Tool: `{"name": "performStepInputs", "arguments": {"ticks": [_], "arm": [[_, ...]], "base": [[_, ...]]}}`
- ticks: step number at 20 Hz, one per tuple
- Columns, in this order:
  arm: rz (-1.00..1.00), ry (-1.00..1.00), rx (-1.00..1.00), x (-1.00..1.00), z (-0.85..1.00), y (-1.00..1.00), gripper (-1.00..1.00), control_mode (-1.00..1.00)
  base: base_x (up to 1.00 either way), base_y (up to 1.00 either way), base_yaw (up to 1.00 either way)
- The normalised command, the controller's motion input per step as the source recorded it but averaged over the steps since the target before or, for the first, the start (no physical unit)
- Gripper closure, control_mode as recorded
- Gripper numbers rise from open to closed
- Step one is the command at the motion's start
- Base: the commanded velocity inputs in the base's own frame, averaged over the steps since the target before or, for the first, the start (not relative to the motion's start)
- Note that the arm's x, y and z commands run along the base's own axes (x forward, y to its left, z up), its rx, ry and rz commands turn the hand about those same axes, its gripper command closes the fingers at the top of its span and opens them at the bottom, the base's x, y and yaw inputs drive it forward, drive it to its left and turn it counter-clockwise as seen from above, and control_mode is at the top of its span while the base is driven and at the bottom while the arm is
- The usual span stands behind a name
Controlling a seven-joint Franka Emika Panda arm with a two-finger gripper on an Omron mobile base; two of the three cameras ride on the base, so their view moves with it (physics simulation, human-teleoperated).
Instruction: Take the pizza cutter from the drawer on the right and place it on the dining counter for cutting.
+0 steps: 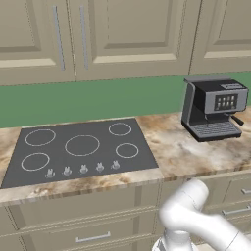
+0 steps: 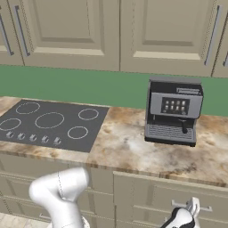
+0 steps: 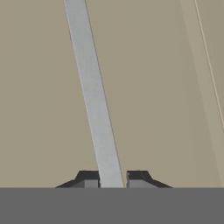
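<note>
Drawer handle (image 3: 94,100) ends beyond frame.

Black cooktop (image 1: 78,149) set in marbled counter (image 1: 196,152); coffee machine (image 1: 214,108) to its right; wall cabinets (image 1: 127,34) above.

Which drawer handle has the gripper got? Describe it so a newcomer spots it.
Start at the grey-and-black coffee machine on the marbled counter. In the beige drawer front below it sits a slim silver bar handle; unlike its neighbours, the shut gripper clamps it.
</note>
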Motion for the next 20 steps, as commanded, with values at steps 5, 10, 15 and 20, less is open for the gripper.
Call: {"name": "performStepInputs", "arguments": {"ticks": [5, 10, 15, 20], "arm": [[0.0, 0.0, 0.0, -0.56, 0.0, -0.01, 1.0, -1.0], [0.0, 0.0, 0.0, -0.58, 0.0, 0.0, 1.0, -1.0], [0.0, 0.01, 0.0, -0.59, -0.01, 0.0, 1.0, -1.0], [0.0, 0.0, 0.0, -0.59, -0.04, 0.0, 1.0, -1.0]], "base": [[0.0, 0.0, 0.0], [0.0, 0.0, 0.0], [0.0, 0.0, 0.0], [0.0, 0.0, 0.0]]}}
